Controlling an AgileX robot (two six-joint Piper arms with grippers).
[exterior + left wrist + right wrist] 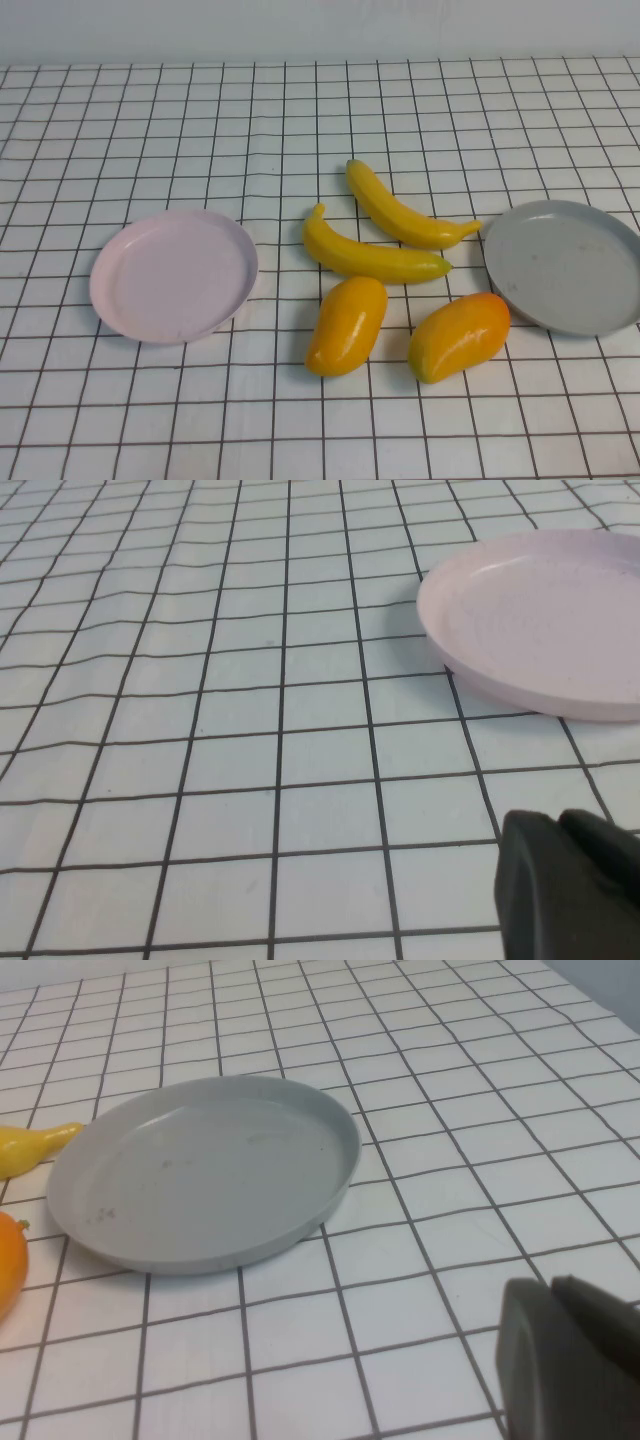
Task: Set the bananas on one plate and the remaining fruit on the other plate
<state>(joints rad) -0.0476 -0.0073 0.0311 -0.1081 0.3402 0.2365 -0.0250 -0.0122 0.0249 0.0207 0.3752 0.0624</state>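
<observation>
Two yellow bananas (405, 215) (370, 255) lie side by side at the table's middle. Two orange-yellow mango-like fruits (347, 325) (460, 335) lie just in front of them. The pale pink plate (170, 275) is empty at the left and the grey plate (565, 265) is empty at the right. Neither arm shows in the high view. My left gripper (560, 820) is shut and empty, low over the cloth, short of the pink plate (540, 620). My right gripper (552, 1282) is shut and empty, short of the grey plate (200, 1165), past which a banana tip (30, 1145) and a mango's edge (8, 1260) show.
A white cloth with a black grid (200, 130) covers the whole table. A pale wall (320, 30) runs along the far edge.
</observation>
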